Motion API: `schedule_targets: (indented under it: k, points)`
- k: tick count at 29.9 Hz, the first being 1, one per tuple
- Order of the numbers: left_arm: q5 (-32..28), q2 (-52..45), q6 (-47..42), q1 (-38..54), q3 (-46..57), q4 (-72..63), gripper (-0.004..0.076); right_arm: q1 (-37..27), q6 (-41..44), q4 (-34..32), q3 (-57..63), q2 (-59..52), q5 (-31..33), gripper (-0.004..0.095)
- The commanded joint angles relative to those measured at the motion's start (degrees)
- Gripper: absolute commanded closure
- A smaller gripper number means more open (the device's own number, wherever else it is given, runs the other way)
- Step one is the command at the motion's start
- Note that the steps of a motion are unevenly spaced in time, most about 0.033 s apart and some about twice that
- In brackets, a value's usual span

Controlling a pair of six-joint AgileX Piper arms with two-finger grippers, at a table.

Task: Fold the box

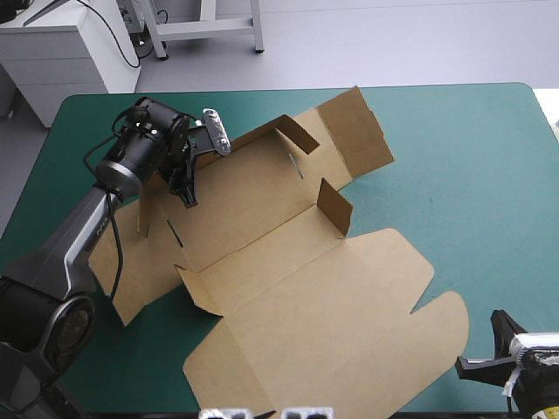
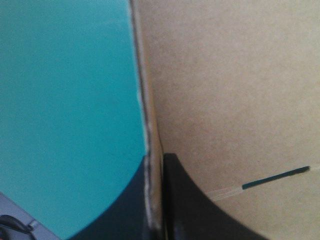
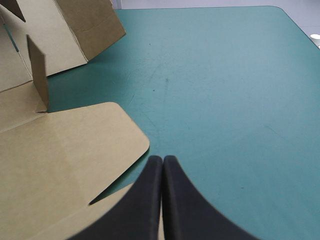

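Note:
The brown box (image 1: 297, 297) lies as a cut sheet across the table's middle and left, lid panel flat toward the front. Its far-left wall and two small side flaps (image 1: 334, 208) stand raised. My left gripper (image 1: 185, 185) is shut on that far-left wall. In the left wrist view the board's edge runs between the gripper's (image 2: 156, 200) two black fingers, with brown board (image 2: 235, 100) on one side. My right gripper (image 1: 494, 321) hovers at the front right corner, shut and holding nothing. Its fingers (image 3: 162, 162) meet just beside the lid's rounded corner (image 3: 135, 140).
The teal-green cover (image 1: 472, 175) shows from the box's right side to the table's right edge. In the left wrist view the cover (image 2: 65, 100) lies on the outer side of the gripped wall. A narrow slot (image 2: 275, 178) is cut in the board near that gripper.

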Motion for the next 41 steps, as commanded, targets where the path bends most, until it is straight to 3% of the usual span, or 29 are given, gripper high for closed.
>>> schedule_targets:
  k: [1,8,14,30,35,41]
  points:
    - [2.73,-3.09,2.76,-3.04,-4.11,3.71,0.0732,0.05,0.0,-0.44,-1.71,-1.29,-4.2,0.0922]
    - [1.77,-3.09,3.66,-10.77,-5.47,11.61,0.0732,0.05,0.0,-0.44,-1.71,-1.29,-4.2,0.0922]
    - [-2.16,-3.09,-5.35,-16.25,-5.47,21.02,0.0732,0.05,0.0,-0.44,-1.71,-1.29,-4.2,0.0922]
    - [-8.63,-5.67,-13.23,-21.31,-5.14,23.72,0.0733,0.05,0.0,-0.23,-1.71,-1.29,-4.28,0.0922]
    - [-12.67,-7.76,-13.22,-23.15,0.23,25.07,0.0733,0.05,0.0,-0.23,-1.71,-1.29,-4.28,0.0922]
    - [-20.47,-13.54,-26.02,-26.17,13.16,38.78,0.0733,0.05,0.0,-0.23,-1.71,-1.29,-4.28,0.0922]
